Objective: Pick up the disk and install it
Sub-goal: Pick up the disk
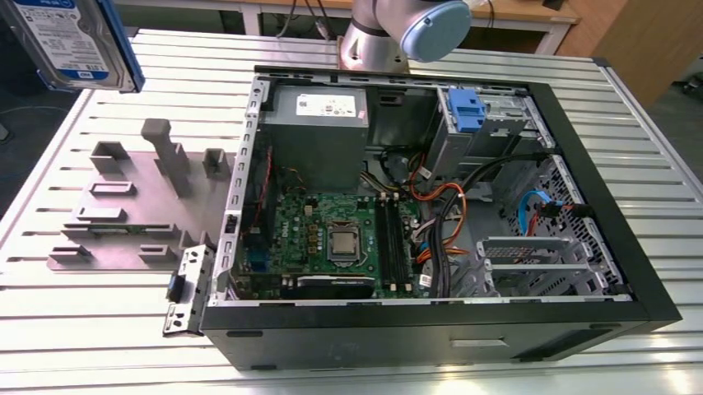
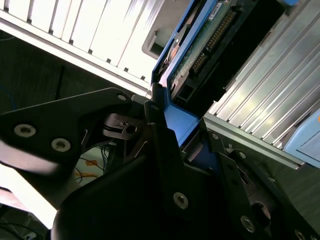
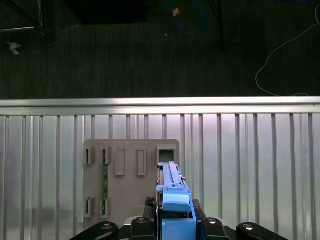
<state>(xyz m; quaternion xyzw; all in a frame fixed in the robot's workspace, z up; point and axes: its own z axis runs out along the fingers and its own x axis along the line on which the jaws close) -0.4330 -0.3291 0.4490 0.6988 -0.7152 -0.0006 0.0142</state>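
Disk: the hard drive [image 1: 72,37] in its blue carrier is seen at ten o'clock of the exterior view, lifted clear of the table, with its blue-and-white label turned to the camera and part of it cut off by the picture's edge.
Gripper: the gripper [image 2: 182,130] is seen in both wrist views; its jaws are closed on the end of the blue carrier, one black finger [image 2: 157,125] pressed to each side.
Disk in the wrist views: it is shown edge-on in the first wrist view [image 3: 172,185], and its circuit board and connector row are shown in the second wrist view [image 2: 200,45].
Fixture plate: a grey plate [image 1: 121,222] with upright holders lies on the table at nine o'clock from the case.
Table: a slotted aluminium top [image 1: 88,329] carries the plate and the case.
Computer case: the black case [image 1: 439,333] lies open at the centre.
Power supply: a grey box [image 1: 318,123] is set at eleven o'clock inside the case.
Motherboard: the green board [image 1: 329,239] sits at seven o'clock inside the case.
Arm: the base of the arm [image 1: 401,33] stands at twelve o'clock, behind the case.
Blue latch piece: it [image 1: 467,111] is mounted at one o'clock inside the case.
Drive cage: a metal cage [image 1: 528,263] is at five o'clock inside the case.
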